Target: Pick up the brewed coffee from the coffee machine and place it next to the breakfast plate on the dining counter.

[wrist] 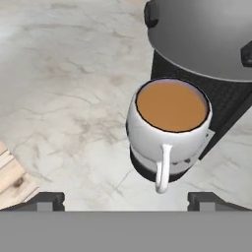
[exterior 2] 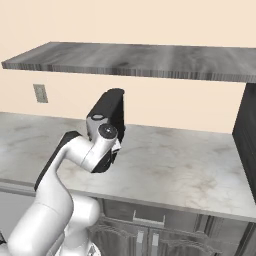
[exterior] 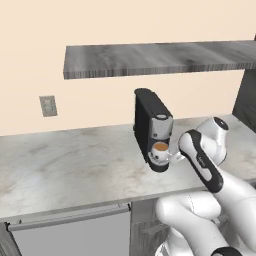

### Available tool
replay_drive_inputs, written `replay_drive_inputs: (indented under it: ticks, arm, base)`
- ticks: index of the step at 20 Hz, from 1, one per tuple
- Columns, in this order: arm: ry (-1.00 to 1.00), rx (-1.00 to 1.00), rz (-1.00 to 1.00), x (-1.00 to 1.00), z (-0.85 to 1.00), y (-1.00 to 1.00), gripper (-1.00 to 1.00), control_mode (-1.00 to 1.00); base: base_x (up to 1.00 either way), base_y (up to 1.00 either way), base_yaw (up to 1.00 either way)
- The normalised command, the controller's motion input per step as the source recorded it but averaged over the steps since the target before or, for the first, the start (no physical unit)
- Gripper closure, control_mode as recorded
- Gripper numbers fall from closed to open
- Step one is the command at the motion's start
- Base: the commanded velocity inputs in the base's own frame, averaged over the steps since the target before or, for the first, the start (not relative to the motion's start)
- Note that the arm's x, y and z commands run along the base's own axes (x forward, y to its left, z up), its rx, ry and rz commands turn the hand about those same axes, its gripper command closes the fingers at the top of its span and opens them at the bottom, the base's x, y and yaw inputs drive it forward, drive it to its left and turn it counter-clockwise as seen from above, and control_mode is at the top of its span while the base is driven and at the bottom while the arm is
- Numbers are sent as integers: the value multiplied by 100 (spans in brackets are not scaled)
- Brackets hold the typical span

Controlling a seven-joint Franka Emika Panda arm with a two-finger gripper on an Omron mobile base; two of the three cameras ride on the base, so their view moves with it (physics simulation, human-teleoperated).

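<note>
The brewed coffee [wrist: 170,128] is a white mug of light brown liquid standing on the black drip base of the coffee machine [exterior: 151,125]. In the hand view its handle points toward me. In the left base view the brewed coffee [exterior: 160,150] sits under the machine's silver-grey front. My gripper [wrist: 127,202] is open, its two fingertips [wrist: 49,201] spread wide just short of the mug, touching nothing. From the left base camera, the gripper [exterior: 174,156] hangs right beside the mug. My arm hides the mug in the right base view, where the coffee machine [exterior 2: 111,112] shows behind it. The breakfast plate and dining counter are out of view.
The machine stands on a marbled worktop [exterior: 65,165] against a beige wall. A grey shelf [exterior: 160,57] runs overhead. A wall outlet [exterior: 48,105] is at the left, and a dark cabinet side [exterior 2: 246,135] stands at the right. A drawer front [exterior: 70,217] lies below the worktop edge.
</note>
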Motion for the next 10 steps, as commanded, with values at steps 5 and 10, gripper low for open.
replay_drive_inputs:
  ticks: [5,10]
  arm:
    - [0,0,3,14,-38,-7,-100,-100]
    - [-1,3,4,12,-27,-22,-100,-100]
  base:
    - [0,0,0]
    - [0,0,0]
